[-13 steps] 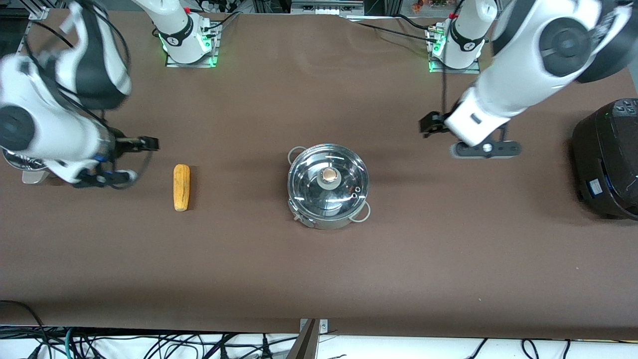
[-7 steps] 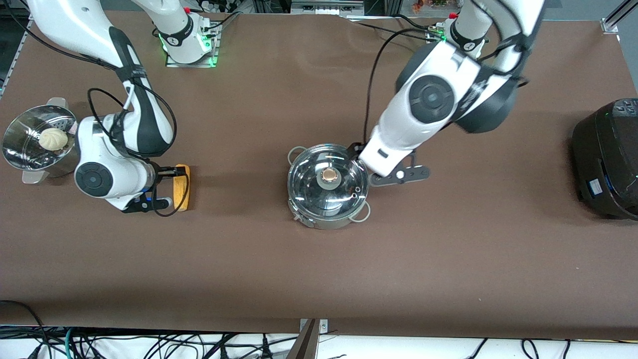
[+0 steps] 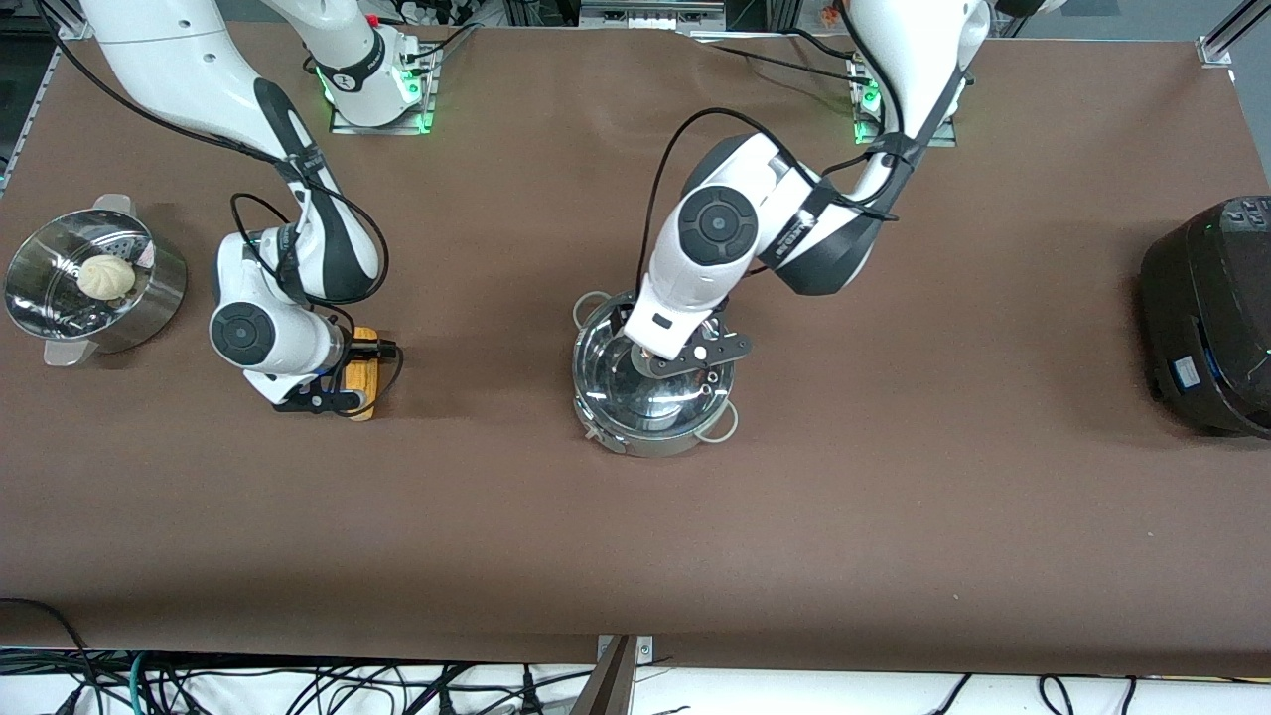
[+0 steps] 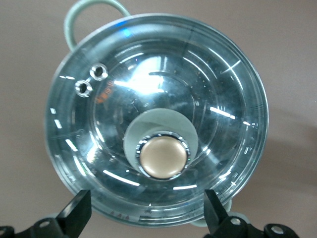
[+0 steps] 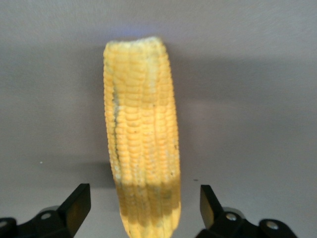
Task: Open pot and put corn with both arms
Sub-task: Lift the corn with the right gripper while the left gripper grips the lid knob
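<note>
Two grippers hover with jaws spread: left gripper (image 4: pixel 147 218) over the shiny round steel pot's (image 3: pixel 654 370) tan knob (image 4: pixel 163 157), which wants centring; right gripper (image 5: pixel 141 210) over the yellow corn cob (image 5: pixel 142 141).

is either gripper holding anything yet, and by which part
Nothing is held. The left gripper is open over the lid knob; the right gripper is open over the corn.
</note>
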Controlling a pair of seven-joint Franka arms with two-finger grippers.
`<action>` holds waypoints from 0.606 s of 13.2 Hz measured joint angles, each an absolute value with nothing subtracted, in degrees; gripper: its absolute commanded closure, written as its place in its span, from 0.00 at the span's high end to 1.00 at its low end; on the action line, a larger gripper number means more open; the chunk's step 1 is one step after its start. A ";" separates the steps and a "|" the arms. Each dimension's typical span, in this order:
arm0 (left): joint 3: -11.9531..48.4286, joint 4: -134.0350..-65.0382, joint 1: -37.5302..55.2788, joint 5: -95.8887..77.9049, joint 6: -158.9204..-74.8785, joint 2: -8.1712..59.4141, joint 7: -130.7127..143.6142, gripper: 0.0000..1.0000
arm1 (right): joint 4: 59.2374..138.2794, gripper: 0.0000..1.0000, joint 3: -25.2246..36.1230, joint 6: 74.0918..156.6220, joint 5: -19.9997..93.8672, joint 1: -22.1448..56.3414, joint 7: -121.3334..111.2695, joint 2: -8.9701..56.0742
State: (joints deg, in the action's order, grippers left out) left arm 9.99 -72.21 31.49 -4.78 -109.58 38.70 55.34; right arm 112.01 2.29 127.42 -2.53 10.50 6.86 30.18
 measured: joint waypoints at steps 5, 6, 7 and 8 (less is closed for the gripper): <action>9.55 -72.15 31.79 -4.74 -112.00 40.84 55.68 1.00 | 111.32 0.06 2.25 127.47 -3.83 11.59 6.87 30.52; 9.36 -71.99 31.73 -4.74 -112.45 40.89 55.68 1.00 | 109.93 0.06 2.24 125.68 -4.15 12.12 6.87 30.41; 9.16 -71.80 31.70 -4.74 -112.66 40.89 55.68 1.00 | 106.98 0.06 2.23 121.31 -4.25 13.13 6.89 30.36; 9.07 -71.70 31.69 -4.74 -113.08 40.90 55.68 0.95 | 102.94 0.06 2.23 115.89 -4.27 14.22 7.08 30.25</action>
State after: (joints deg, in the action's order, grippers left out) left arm 9.07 -71.70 31.69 -4.74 -113.08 40.90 55.68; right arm 102.94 2.23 115.89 -4.27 14.22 7.08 30.25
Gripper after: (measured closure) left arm 0.000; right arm 0.652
